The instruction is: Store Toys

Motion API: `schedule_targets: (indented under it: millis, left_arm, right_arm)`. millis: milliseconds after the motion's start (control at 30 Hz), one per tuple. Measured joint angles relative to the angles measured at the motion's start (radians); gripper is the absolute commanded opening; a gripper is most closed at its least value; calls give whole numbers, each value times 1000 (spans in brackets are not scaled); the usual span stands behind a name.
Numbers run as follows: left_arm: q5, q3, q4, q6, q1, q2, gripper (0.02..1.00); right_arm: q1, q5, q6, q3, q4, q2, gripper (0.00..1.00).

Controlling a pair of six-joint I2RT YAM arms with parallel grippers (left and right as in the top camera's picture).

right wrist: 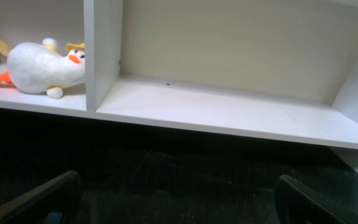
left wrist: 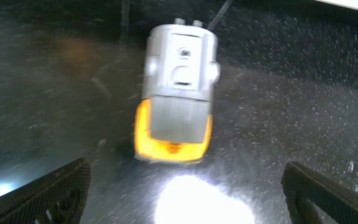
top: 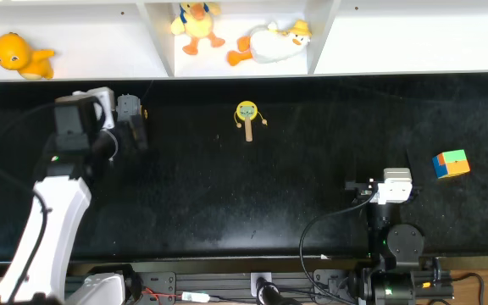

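Hovering low over the black table, your left gripper has its fingers spread wide. The grey-and-orange toy car lies just ahead of them, untouched. Your right gripper is also apart, facing the white shelf.

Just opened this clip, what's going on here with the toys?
The left gripper is open, aimed at a grey and yellow toy car lying on the black table, not yet gripping it. The right gripper is open near its base, facing the white shelf. The shelf already holds a yellow duck in its left compartment and a yellow plush duck and white plush duck in the middle one. A yellow rattle and a coloured cube lie on the table.
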Motion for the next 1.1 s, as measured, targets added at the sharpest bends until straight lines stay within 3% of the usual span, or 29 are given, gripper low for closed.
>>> schedule_targets:
  millis: [233,533,833,933,1100]
  left_arm:
    - [-26,0,81,-3,-34,146,998]
    - [-136,0,98,18,-34,204,750]
    - [-159,0,148,32,-34,204,553]
    - [-161,0,150,34,-35,204,419]
    - [-161,7,151,32,-36,204,397]
  right_arm:
    - [0,1,0,0,0,0,996]
    - [0,0,0,0,0,0,996]
    - [0,0,0,0,0,0,993]
    - [0,0,0,0,0,0,996]
    - [0,0,0,0,0,0,996]
